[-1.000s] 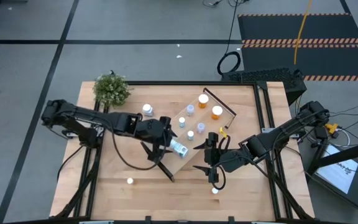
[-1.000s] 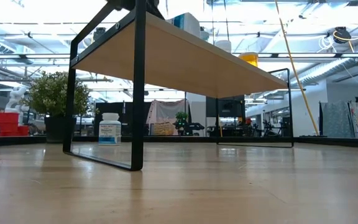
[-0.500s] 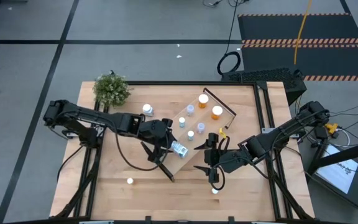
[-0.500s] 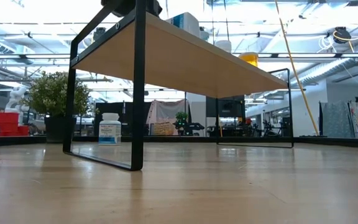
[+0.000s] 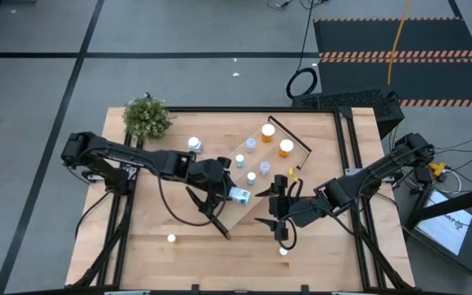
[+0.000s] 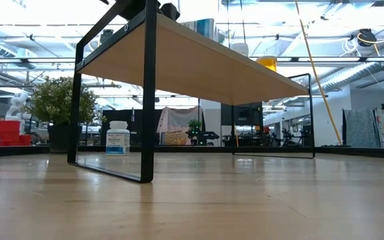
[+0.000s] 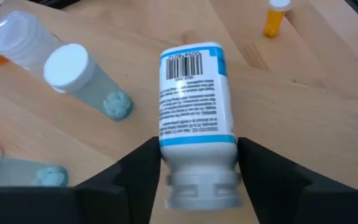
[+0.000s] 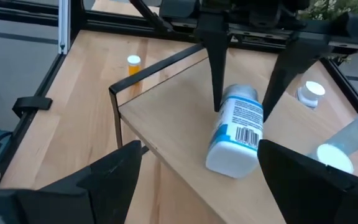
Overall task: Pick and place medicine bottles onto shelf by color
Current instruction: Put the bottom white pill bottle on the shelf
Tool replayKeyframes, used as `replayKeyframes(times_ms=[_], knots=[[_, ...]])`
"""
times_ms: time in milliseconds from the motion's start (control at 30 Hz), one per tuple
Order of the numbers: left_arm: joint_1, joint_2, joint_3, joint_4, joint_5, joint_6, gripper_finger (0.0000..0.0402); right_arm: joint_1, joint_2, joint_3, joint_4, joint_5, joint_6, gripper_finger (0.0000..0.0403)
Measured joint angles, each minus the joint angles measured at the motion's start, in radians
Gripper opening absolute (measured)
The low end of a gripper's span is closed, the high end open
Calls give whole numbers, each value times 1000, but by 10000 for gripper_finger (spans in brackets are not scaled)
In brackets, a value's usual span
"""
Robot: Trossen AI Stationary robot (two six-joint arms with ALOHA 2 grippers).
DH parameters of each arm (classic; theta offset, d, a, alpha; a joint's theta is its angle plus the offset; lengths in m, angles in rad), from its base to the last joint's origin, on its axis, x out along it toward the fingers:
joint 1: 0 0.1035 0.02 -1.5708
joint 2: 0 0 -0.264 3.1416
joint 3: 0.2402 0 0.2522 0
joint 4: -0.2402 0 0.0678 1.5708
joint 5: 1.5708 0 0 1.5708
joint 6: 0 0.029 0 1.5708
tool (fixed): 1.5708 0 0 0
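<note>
My left gripper (image 5: 226, 197) is over the near end of the light-wood shelf (image 5: 256, 205), shut on a white bottle with a blue label (image 5: 238, 195). The bottle also shows in the left wrist view (image 7: 194, 93) and the right wrist view (image 8: 236, 132). Several pale blue bottles (image 5: 251, 161) and two orange ones (image 5: 286, 148) stand on the shelf's far part. My right gripper (image 5: 279, 215) is open and empty, just right of the shelf's near end, facing the bottle. My left gripper pinches the white bottle between its two fingers at the shoulder just below the cap (image 7: 197, 154). The fingers (image 8: 216, 74) come from above, pointing down. The bottle lies tilted, nearly flat, its base (image 8: 229, 158) low on the shelf board; whether it touches the board I cannot tell.
A white bottle (image 5: 193, 145) stands on the table beside the green plant (image 5: 147, 119). Two small bottles stand near the table's front edge, one on the left (image 5: 171, 238) and one on the right (image 5: 283, 251). The shelf's black brackets (image 6: 149, 100) stand on the table.
My left gripper has gone down a little, over the shelf, carrying the white bottle. In the low view the bottle has sunk lower behind the shelf's top.
</note>
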Motion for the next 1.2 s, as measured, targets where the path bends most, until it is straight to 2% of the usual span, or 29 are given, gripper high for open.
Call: replayKeyframes(times_ms=[133,233,400,500,767,933,1033,1200], knots=[[-5,-2,0,1,-1,-20,175,-4,3,0,14,1,-5,318],[-6,-2,0,1,0,-35,168,-4,4,0,33,1,-14,318],[-14,-7,0,-1,-1,-56,180,-4,4,0,48,5,-18,318],[-24,-30,0,-2,-1,-78,189,-11,19,0,64,56,-10,318],[-41,-121,1,-9,-10,-116,174,-87,91,1,246,79,15,318],[-59,-141,1,-25,-23,-115,179,-119,104,1,277,73,37,316],[-69,-141,1,-27,-56,-112,186,-122,103,2,281,59,37,301],[-71,-141,1,-23,-63,-87,181,-123,103,2,314,22,39,248]])
